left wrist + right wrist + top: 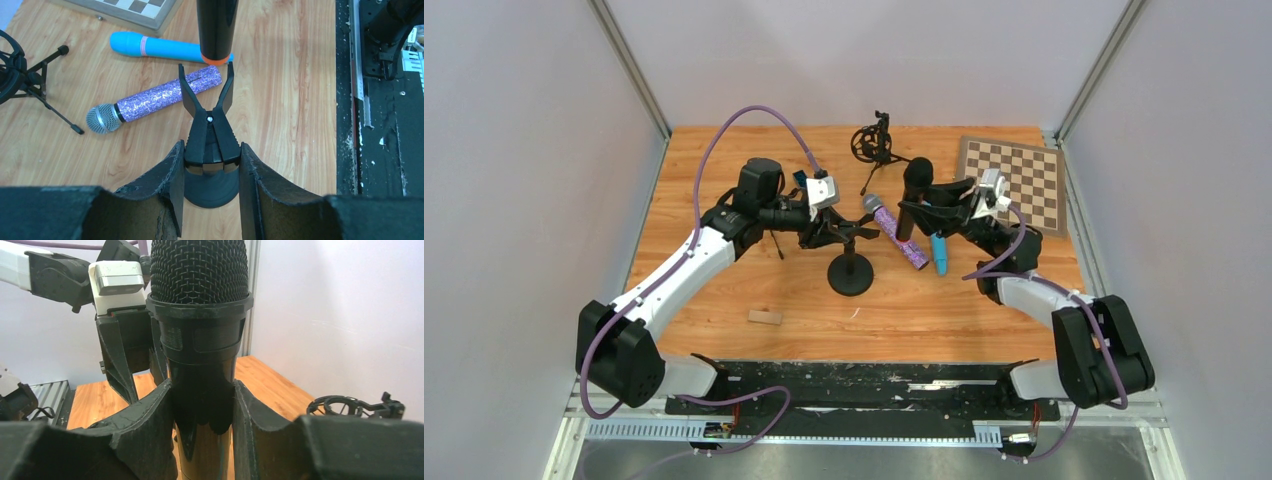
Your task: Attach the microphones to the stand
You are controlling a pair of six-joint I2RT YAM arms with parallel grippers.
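The left gripper [212,165] squeezes the stand's clip [207,107] so its prongs gape, while the right gripper [202,405] (clamped on the black microphone [200,270]) poises its orange end [216,60] at that clip's mouth.

- My left claw [211,155] clamps the clip [207,112] of the stand [851,278]; only the open V between its prongs gives a way in.
- The black microphone [216,30], head up in my right claw [202,390], hangs at the mouth of that V.
- The purple microphone [160,97] and the blue microphone [165,47] lie just beyond, barring the table [924,320] there.
- A tripod [35,85] and a chessboard [125,7] crowd the far edge; the near wood lies open beside a small block [764,317].
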